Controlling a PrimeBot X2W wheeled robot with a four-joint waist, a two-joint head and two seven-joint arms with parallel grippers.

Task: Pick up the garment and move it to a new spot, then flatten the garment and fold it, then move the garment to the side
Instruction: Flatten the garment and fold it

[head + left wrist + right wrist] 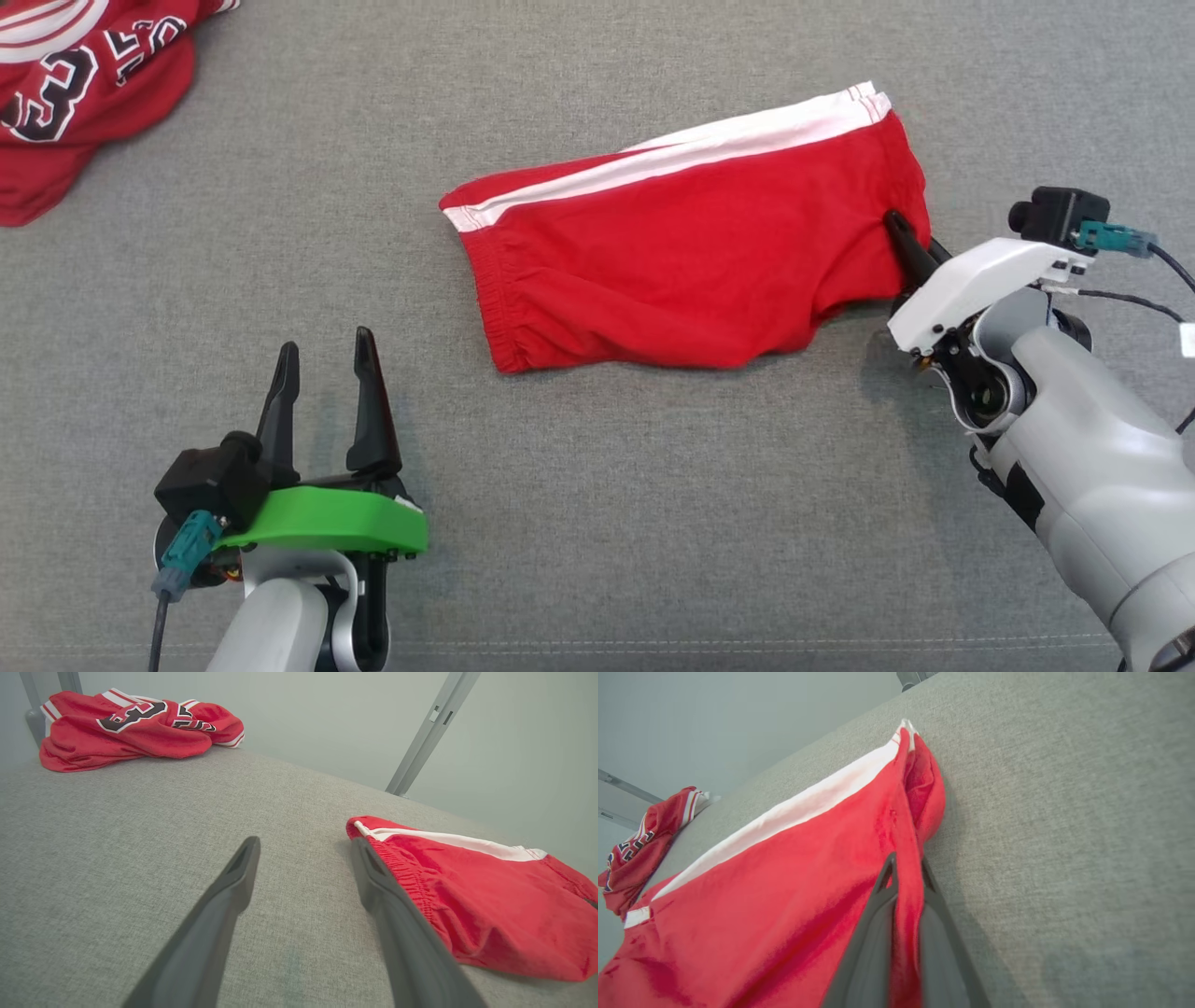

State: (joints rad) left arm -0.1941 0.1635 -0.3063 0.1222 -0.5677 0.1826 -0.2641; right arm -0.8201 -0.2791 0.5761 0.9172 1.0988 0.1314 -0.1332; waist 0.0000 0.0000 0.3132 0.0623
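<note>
We list one garment (691,271), red shorts with a white side stripe and an elastic waistband. It lies flat on the grey cloth-covered desk (597,523), just past the middle of the head view toward 1 o'clock, with the waistband end at 9 o'clock and the leg hem at 3 o'clock. We list the right pincer (898,224) at 3 o'clock in the head view. Its two dark fingers are pressed together on the hem edge of the garment (761,896), and in its own wrist view a fold of red cloth is caught between the tips of the right pincer (907,859). We list the left pincer (327,341) at 7 o'clock in the head view. Its fingers stand wide apart and hold nothing, and it sits near the waistband corner without touching it. In its own wrist view the left pincer (304,847) frames bare desk (117,835), with the garment (490,896) at 3 o'clock. We list one red jersey (75,84) with black-and-white lettering, crumpled at 10 o'clock and well apart from the garment. The jersey also shows in the left wrist view (135,728) and in the right wrist view (630,858). We list one grey metal strut (430,732) beyond the far edge of the desk.
</note>
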